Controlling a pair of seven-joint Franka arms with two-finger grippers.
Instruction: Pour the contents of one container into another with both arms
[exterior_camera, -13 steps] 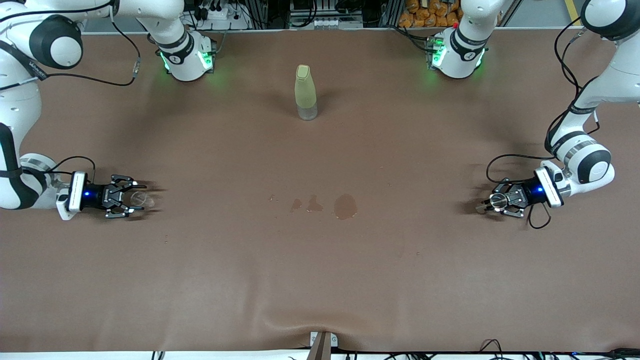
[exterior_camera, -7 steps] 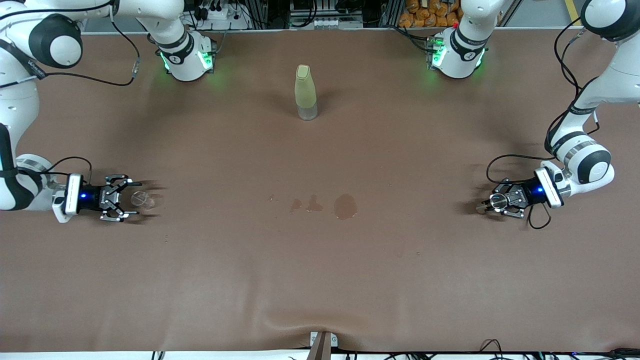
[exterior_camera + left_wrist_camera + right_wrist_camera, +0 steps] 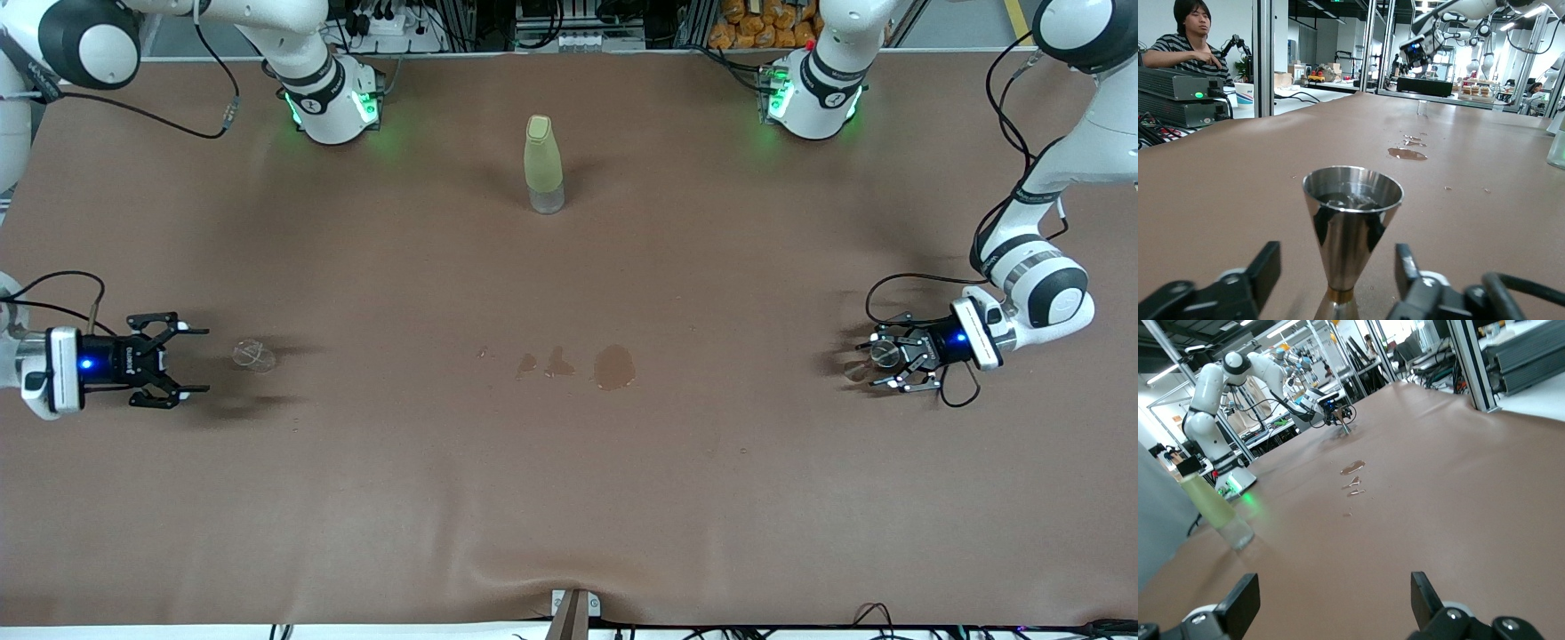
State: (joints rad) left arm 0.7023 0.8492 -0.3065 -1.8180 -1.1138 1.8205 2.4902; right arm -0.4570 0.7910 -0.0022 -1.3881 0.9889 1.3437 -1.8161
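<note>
The clear glass cup (image 3: 253,356) stands alone on the brown table (image 3: 569,498) toward the right arm's end. My right gripper (image 3: 197,360) is raised well above the table beside it, a short gap away, open with nothing between its fingers (image 3: 1243,601); the right wrist view does not show the cup. The steel jigger (image 3: 883,354) stands upright toward the left arm's end, with liquid in its top cone (image 3: 1353,200). My left gripper (image 3: 1335,270) is open around its waist, with a gap showing on each side.
A tall yellow-green bottle (image 3: 542,164) stands mid-table near the arms' bases. Wet spill patches (image 3: 613,366) mark the table's middle between cup and jigger. Both arm bases (image 3: 331,105) sit along the table edge farthest from the front camera.
My right gripper drew back from the glass cup toward its end of the table, leaving the cup standing. My left gripper opened off the jigger, which stays put.
</note>
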